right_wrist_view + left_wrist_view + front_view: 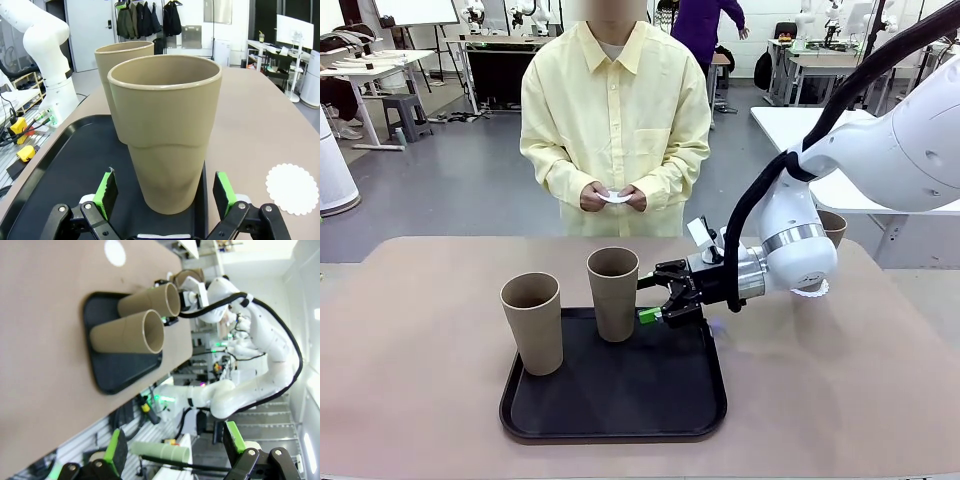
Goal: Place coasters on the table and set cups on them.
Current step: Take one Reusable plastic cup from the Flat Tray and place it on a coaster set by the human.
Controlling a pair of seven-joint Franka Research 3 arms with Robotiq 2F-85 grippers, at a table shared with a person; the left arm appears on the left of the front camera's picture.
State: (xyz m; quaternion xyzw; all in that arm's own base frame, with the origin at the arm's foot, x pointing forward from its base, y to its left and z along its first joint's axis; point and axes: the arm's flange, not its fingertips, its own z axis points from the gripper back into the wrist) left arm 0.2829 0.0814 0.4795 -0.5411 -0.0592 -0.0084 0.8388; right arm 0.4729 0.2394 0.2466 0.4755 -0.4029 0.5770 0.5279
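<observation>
Two tan cups upright on the black tray (620,425), apart from each other: left cup (531,322) toward the tray's left side, right cup (613,292) near its far edge. Third cup (833,226) off to the right on the surface (420,320), mostly hidden behind the right arm (798,250), with only the rim and a slice of wall showing.

Below that arm's wrist, the scalloped white edge of a coaster (817,291), the rest covered. No telling whether it is under the third cup or just beside it. Second coaster (292,188) flat and bare on the surface, just beside the tray's edge. Same coaster from the left wrist (115,252) washed out to a bright disc, lace unreadable. Third coaster (615,198) pinched between the person's hands (592,197) at waist height, beyond the far edge of the surface. Too small there for any lace to be made out.

Right jaws spread wide, low and just short of the right cup, which is not yet between the green pads. Clear gaps between pads and wall, no contact. In the front view, near fingertip just beside the cup, over the tray.

Left jaws spread as well, empty, green pads (116,450) rising from the bottom edge with the knuckles cut off, well apart from tray and cups.
</observation>
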